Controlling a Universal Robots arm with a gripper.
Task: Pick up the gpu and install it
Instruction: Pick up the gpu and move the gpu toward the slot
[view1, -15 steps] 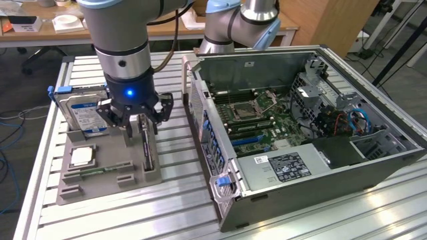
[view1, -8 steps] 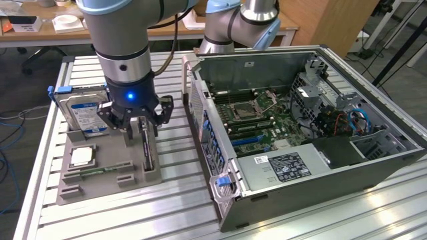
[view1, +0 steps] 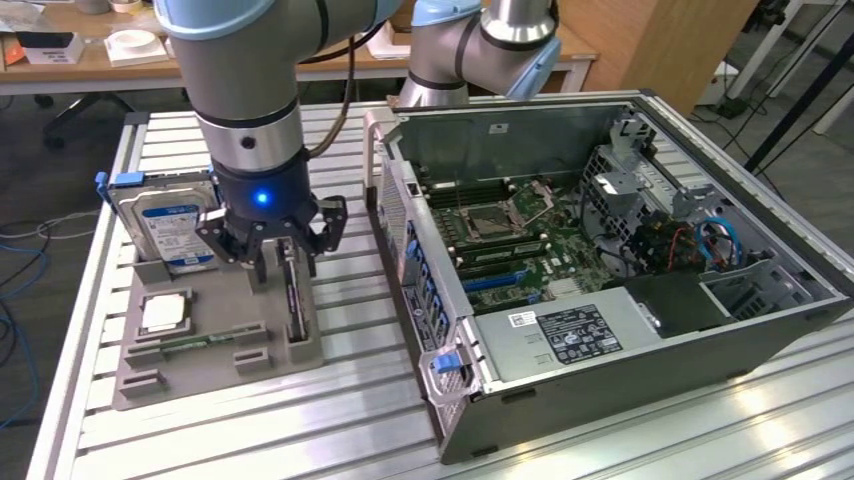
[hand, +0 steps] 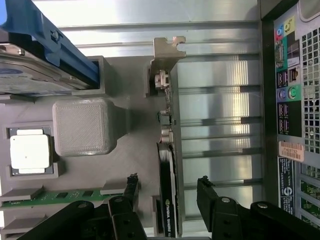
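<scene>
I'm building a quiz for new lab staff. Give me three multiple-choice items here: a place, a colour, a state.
1. Where does the gpu stand? A in the grey holder; B in a cardboard box; C lifted in the air.
2. What colour is the label on the hard drive? A red; B blue; C yellow.
3. How are the fingers? A shut on the gpu; B shut on nothing; C open, either side of the gpu.
Answers: 1 A, it sits on edge in the holder's slot. 2 B, the label shows blue. 3 C, gaps show beside the card.
</scene>
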